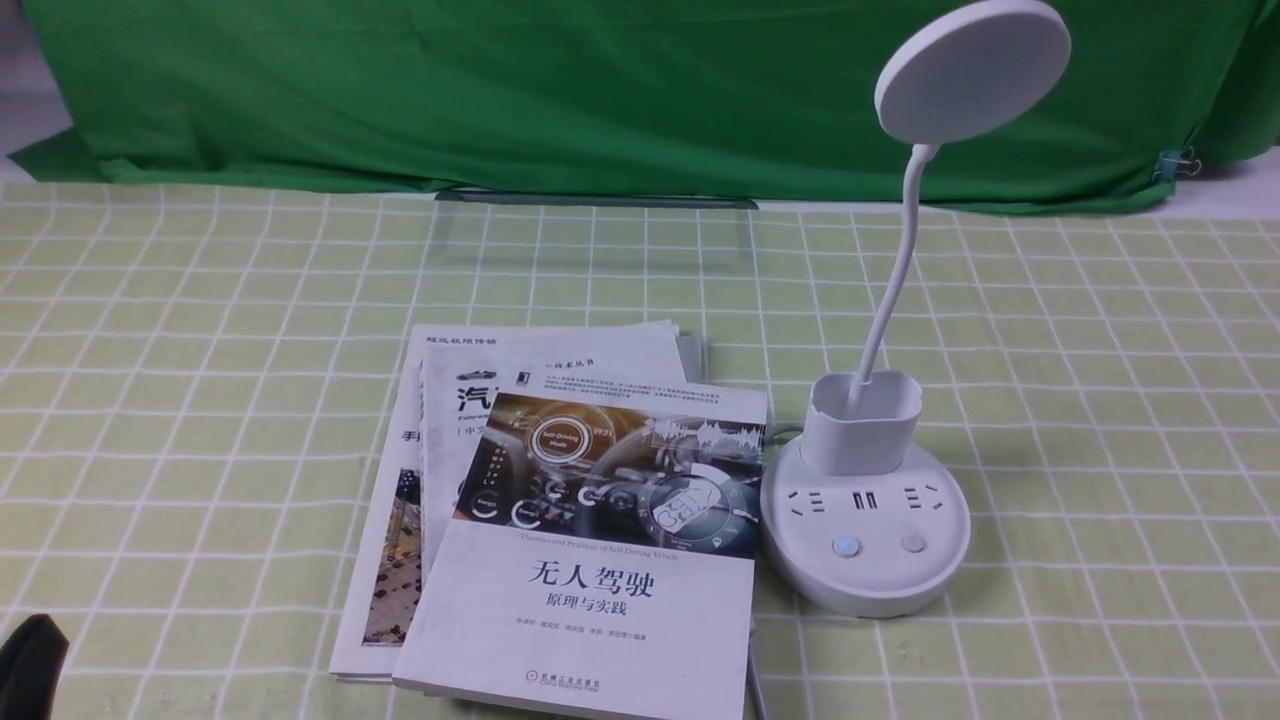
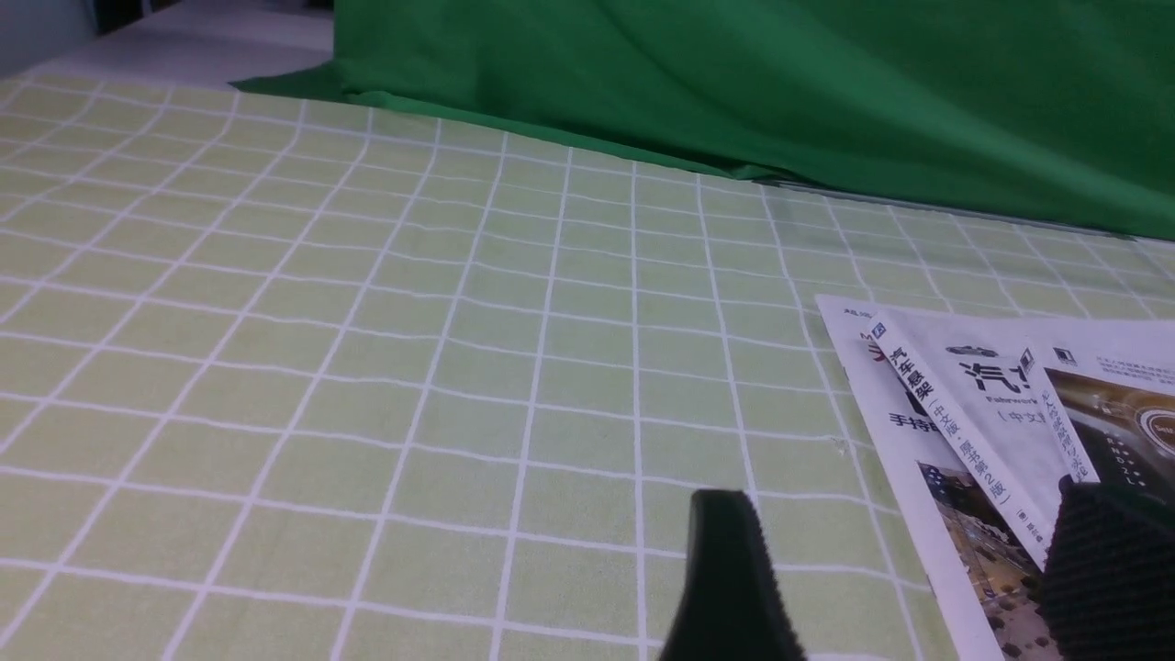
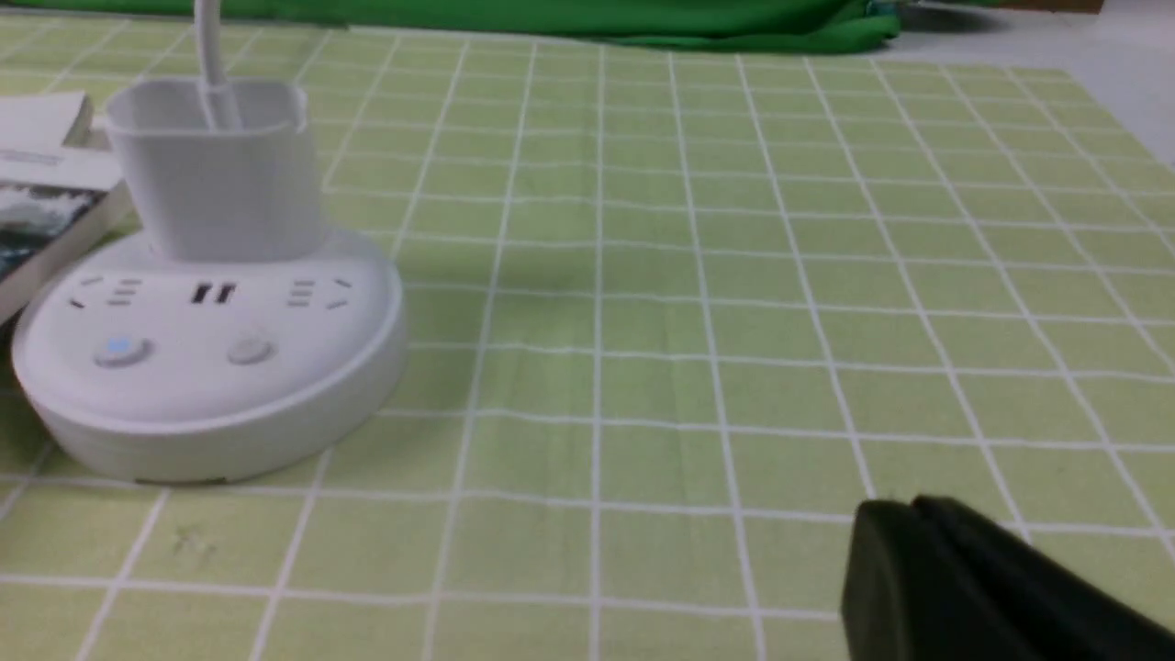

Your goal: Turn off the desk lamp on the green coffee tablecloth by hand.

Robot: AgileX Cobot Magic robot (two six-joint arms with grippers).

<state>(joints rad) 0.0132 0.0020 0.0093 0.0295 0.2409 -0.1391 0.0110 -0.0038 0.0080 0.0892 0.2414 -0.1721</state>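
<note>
**Desk lamp beside a stack of books on a checked cloth, both grippers low and apart from it**

The desk lamp (image 1: 866, 520) stands upright on the green coffee tablecloth (image 1: 1100, 400), its round base touching the right edge of the stack of books (image 1: 570, 540). From the base rises a cup-shaped holder, out of which a thin neck curves up to the flat disc head. On the base's near face sit two buttons; the one nearer the books shows a blue glow (image 1: 846, 546), the other is plain (image 1: 912, 543). Behind the lamp hangs a dark green backdrop cloth (image 1: 500, 90).

The left gripper (image 2: 904, 560) lies well to the books' far side from the lamp; its two black fingers stand clearly apart and hold nothing. The right gripper (image 3: 927, 578) rests low over the cloth, well apart from the lamp base (image 3: 207, 358); its fingers are pressed together with nothing between them.
</note>
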